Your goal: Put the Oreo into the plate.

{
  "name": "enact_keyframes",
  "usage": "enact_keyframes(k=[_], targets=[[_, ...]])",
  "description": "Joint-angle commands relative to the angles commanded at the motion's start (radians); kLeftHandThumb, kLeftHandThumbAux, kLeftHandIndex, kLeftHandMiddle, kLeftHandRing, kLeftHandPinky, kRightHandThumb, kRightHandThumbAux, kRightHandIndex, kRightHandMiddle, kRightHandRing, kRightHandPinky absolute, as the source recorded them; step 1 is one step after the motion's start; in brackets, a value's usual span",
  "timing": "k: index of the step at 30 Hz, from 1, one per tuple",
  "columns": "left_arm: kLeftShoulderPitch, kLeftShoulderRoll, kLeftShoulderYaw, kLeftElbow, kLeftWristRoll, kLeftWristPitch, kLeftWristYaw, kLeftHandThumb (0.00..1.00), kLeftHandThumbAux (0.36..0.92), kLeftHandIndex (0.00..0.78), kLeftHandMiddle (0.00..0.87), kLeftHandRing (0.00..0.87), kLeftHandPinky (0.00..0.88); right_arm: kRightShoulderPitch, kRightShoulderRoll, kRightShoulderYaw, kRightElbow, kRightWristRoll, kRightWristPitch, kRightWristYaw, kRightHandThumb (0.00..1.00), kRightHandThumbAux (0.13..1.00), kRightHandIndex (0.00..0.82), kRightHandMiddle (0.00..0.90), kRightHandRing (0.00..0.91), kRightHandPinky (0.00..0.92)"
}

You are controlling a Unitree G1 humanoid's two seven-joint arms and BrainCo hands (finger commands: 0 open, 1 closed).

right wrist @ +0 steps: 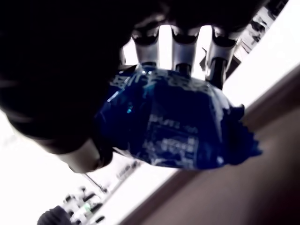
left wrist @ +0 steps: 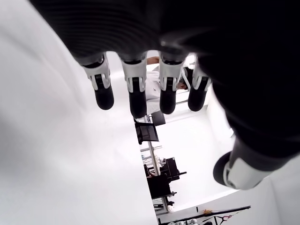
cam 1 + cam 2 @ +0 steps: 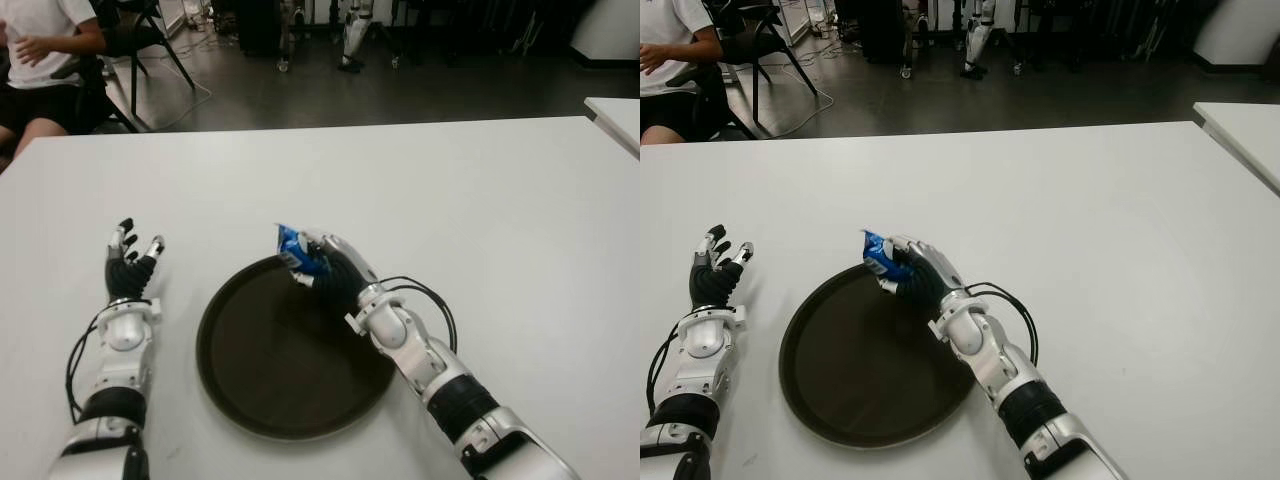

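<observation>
The right hand point(image 3: 325, 265) has its fingers point(image 1: 180, 54) wrapped around the blue Oreo packet point(image 3: 298, 255), gripping it over the far rim of the round dark plate point(image 3: 260, 385). The packet is crumpled in the grasp, its crimped end sticking out past the fingers toward the robot's left. From the right wrist view, the packet fills the palm, with three fingers curling over its top and the thumb pressed against its side; the brown plate surface shows just beneath it. Whether the packet touches the plate cannot be told. The plate itself holds nothing else, and its inside is bare and dark, sitting on the white table point(image 3: 480, 210) between the two arms. The left hand point(image 3: 130, 262) shows to the left of the plate, apart from it, its fingers point(image 2: 136, 91) stretched out loosely and holding nothing. A seated person point(image 3: 40, 55) appears past the table's far left corner.
</observation>
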Motion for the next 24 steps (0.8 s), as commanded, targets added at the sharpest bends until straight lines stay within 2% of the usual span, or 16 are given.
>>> enact_keyframes(k=[5, 9, 11, 18, 24], targets=[[0.005, 0.004, -0.003, -0.006, 0.002, -0.001, -0.001, 0.254, 0.625, 0.073, 0.116, 0.08, 0.023, 0.003, -0.011, 0.019, -0.019, -0.013, 0.011, 0.021, 0.151, 0.642, 0.0, 0.008, 0.006, 0.015], [0.005, 0.004, -0.003, -0.008, 0.002, 0.002, -0.001, 0.258, 0.625, 0.076, 0.119, 0.086, 0.028, 0.003, -0.028, 0.037, -0.046, -0.022, 0.031, 0.067, 0.101, 0.599, 0.0, 0.002, 0.001, 0.003], [0.006, 0.004, -0.003, -0.009, 0.001, 0.004, -0.002, 0.257, 0.624, 0.075, 0.126, 0.093, 0.031, 0.001, -0.036, 0.047, -0.059, -0.03, 0.042, 0.087, 0.041, 0.563, 0.0, 0.0, 0.0, 0.001], [0.002, 0.006, -0.003, 0.0, 0.003, 0.006, 0.001, 0.241, 0.627, 0.069, 0.118, 0.087, 0.031, 0.007, -0.053, 0.066, -0.108, -0.039, 0.069, 0.122, 0.003, 0.484, 0.0, 0.0, 0.0, 0.0], [0.001, 0.01, -0.006, 0.007, 0.007, -0.007, -0.001, 0.239, 0.622, 0.072, 0.115, 0.083, 0.022, 0.016, -0.046, 0.052, -0.104, 0.003, 0.026, 0.12, 0.0, 0.459, 0.0, 0.0, 0.0, 0.0]])
